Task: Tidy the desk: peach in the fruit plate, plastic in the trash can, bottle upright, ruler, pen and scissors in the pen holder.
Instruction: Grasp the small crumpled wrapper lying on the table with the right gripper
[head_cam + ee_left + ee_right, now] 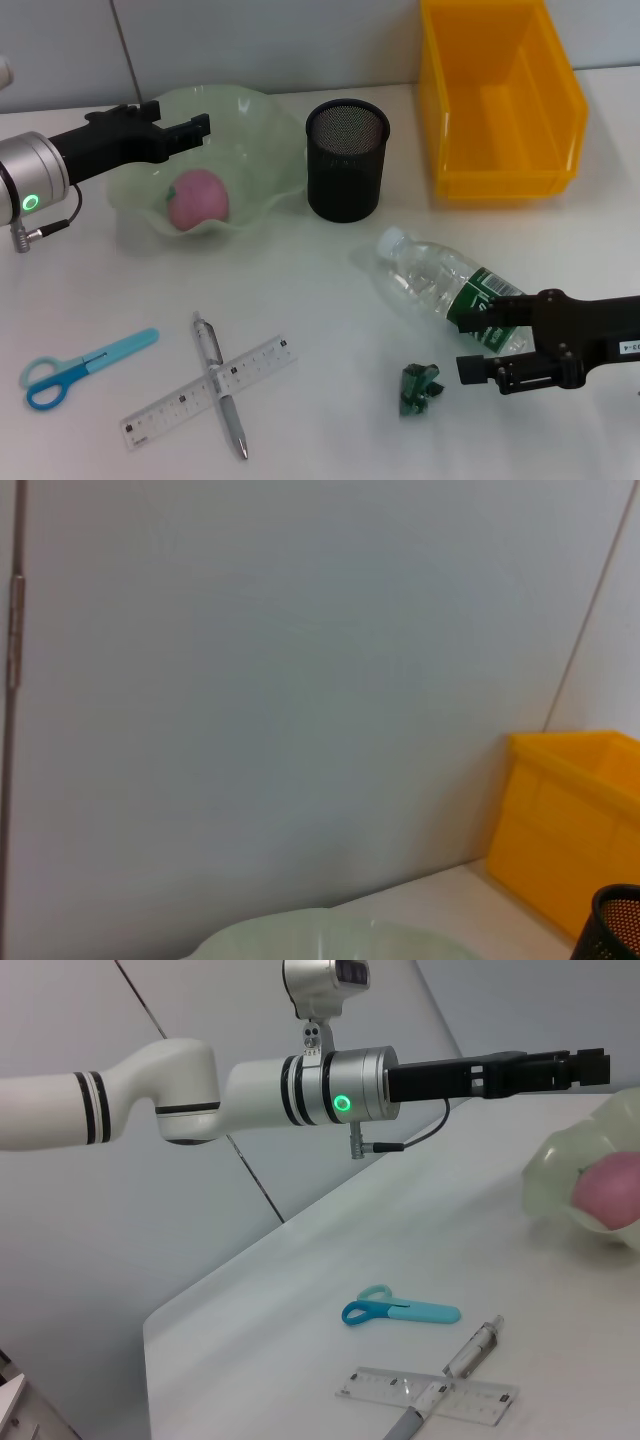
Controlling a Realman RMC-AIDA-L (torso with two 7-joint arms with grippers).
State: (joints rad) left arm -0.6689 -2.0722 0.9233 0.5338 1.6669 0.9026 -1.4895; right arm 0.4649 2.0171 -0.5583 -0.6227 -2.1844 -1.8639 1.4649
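The pink peach [198, 198] is seen inside the pale green wavy glass plate [262, 120] near the table's far edge. The left gripper [203, 129] is held above the plate, jaws parted and empty. The right gripper [468, 345] is spread open around the lying clear plastic bottle [430, 280] at mid-table.

A pink peach [197, 198] lies in the pale green wavy glass fruit plate [262, 130], just left of the black mesh pen holder [345, 160]; the left gripper [196, 127] hovers above the plate.

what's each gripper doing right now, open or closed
left gripper: open, empty, above the fruit plate.
right gripper: open, empty, beside the bottle.
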